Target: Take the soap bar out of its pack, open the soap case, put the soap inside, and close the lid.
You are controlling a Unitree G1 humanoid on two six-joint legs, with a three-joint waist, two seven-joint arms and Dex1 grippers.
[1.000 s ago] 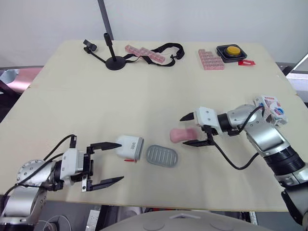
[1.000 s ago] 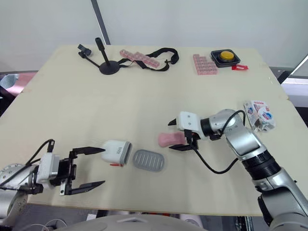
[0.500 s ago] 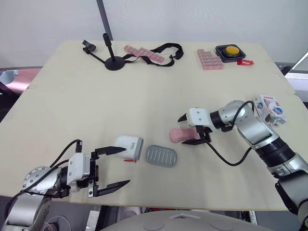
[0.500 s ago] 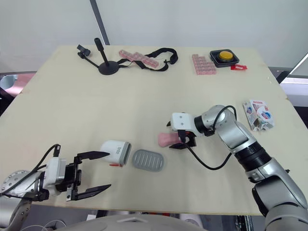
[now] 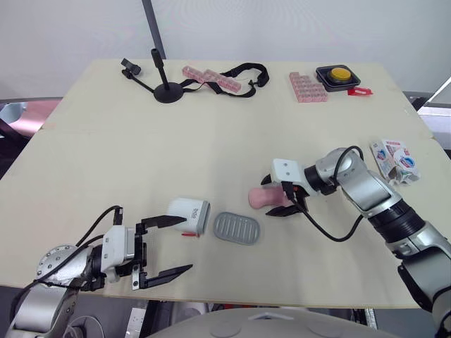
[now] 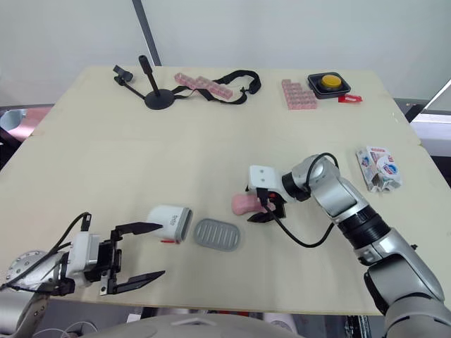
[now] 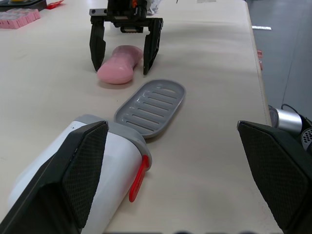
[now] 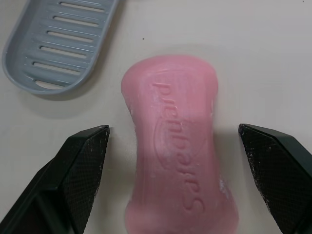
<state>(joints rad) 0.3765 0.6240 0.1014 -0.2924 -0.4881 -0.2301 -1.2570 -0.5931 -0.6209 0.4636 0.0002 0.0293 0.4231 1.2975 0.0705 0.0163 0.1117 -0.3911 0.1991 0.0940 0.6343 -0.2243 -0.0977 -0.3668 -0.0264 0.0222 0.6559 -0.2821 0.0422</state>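
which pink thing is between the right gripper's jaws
The smooth pink soap bar beside the grey tray, straddled by the open right gripper. The pink strip and pink slab lie far from it.

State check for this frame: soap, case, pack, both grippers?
Soap: unwrapped, lying on the table, not lifted.
Case: open, on its side, grey tray out beside it.
Pack: lying at the table's right edge.
Right gripper: open, jaws straddling the soap.
Left gripper: open, empty, near the case.
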